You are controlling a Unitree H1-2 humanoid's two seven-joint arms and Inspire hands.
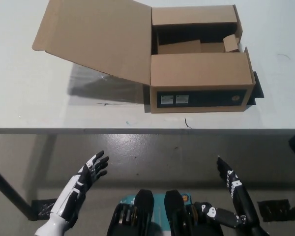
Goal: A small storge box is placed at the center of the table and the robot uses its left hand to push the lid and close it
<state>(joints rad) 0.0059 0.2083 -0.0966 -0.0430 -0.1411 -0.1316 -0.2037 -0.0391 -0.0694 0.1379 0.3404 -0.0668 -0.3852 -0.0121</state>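
Head view: cardboard box (199, 73) on counter (29, 105), lid (96, 37) flung open to my left. My left hand (86, 179) and right hand (233, 189) hover below counter edge, fingers spread, holding nothing

A cardboard box (199, 73) is seen at upper centre on a white table (39, 108), its lid (96, 37) swung open leftward. Both hands, left hand (86, 179) and right hand (233, 184), are held open below the table edge.

Left robot hand (86, 179) and right robot hand (233, 189) hover low, fingers spread.
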